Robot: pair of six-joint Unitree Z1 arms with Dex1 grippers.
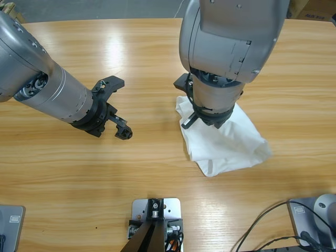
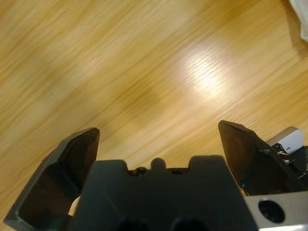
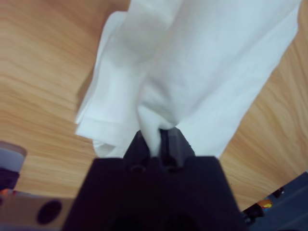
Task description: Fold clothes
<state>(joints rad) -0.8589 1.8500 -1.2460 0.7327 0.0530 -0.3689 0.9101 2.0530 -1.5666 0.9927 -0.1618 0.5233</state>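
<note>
White T-shirt (image 1: 231, 142), right claw (image 1: 202, 118) above

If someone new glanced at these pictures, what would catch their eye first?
Most striking is the white T-shirt, bunched right of the table's middle, with the right gripper shut on a pinch of its cloth. Next, the left gripper hangs open over bare wood to the left, holding nothing.

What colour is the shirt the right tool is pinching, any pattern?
Plain white T-shirt, no pattern visible; the right tool is shut on it. Clearest in the right wrist view.
</note>
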